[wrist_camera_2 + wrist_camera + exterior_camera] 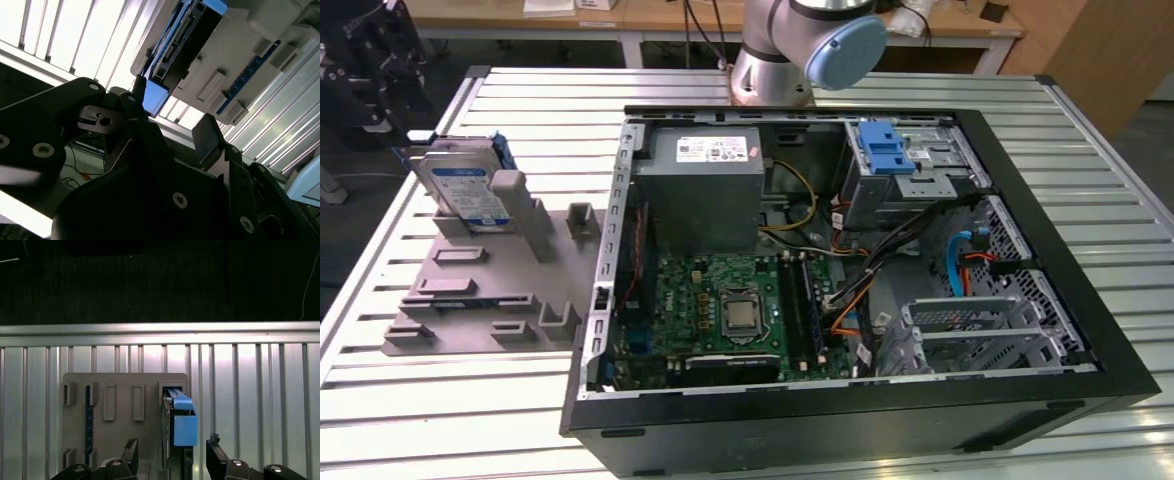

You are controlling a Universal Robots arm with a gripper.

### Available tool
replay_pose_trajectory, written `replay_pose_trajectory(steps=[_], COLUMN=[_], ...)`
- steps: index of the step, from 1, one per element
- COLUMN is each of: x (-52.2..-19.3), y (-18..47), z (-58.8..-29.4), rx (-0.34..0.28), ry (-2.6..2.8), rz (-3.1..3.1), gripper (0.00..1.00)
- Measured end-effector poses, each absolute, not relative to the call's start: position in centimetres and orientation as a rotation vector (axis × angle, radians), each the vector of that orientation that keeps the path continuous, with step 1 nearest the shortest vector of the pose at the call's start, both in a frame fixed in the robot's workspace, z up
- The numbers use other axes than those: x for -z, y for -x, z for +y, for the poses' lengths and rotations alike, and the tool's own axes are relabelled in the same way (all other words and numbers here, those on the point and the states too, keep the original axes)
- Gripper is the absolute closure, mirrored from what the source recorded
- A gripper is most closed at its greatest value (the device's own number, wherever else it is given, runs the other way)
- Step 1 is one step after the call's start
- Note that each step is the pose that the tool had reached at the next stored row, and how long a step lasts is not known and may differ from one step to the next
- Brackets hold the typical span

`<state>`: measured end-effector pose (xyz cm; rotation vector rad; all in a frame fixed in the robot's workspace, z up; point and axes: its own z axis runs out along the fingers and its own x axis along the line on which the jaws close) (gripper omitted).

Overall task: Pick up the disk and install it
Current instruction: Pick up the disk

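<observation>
- Closest to the wrist cameras, the black two-fingered claw point(172, 452) point(172, 116) is released, with its fingers spread wide.
- Just past the fingertips stands the disk point(180, 422) point(186, 37), a flat silver hard drive with a white-and-blue label, framed by a blue plastic caddy. In the first wrist view its blue end lines up with the gap between the two fingers and is apart from both.
- Under the disk, a grey plastic holder plate with raised slots point(120, 440) point(235, 60) carries it on edge in one slot.
- Below the plate lies the slatted silver metal worktop point(250, 390).
- At the exterior view's left, the disk point(464, 190) sits at the far end of the holder plate point(480, 300), label facing forward.
- Beside the plate, toward the exterior view's right, a black computer tower case point(854, 420) lies open on the worktop point(454, 400), showing a green motherboard point(720, 310) and a grey metal box point(700, 195).
- Behind the case rises the grey robot arm with a pale blue cap point(807, 45).
</observation>
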<state>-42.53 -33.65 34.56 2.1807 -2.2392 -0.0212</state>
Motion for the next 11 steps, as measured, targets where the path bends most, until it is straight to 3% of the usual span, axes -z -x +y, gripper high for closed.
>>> replay_pose_trajectory(steps=[11], x=[-34.36], y=[42.75], z=[-33.39], rx=[0.021], ry=[-2.180], rz=[-2.240], gripper=[0.36])
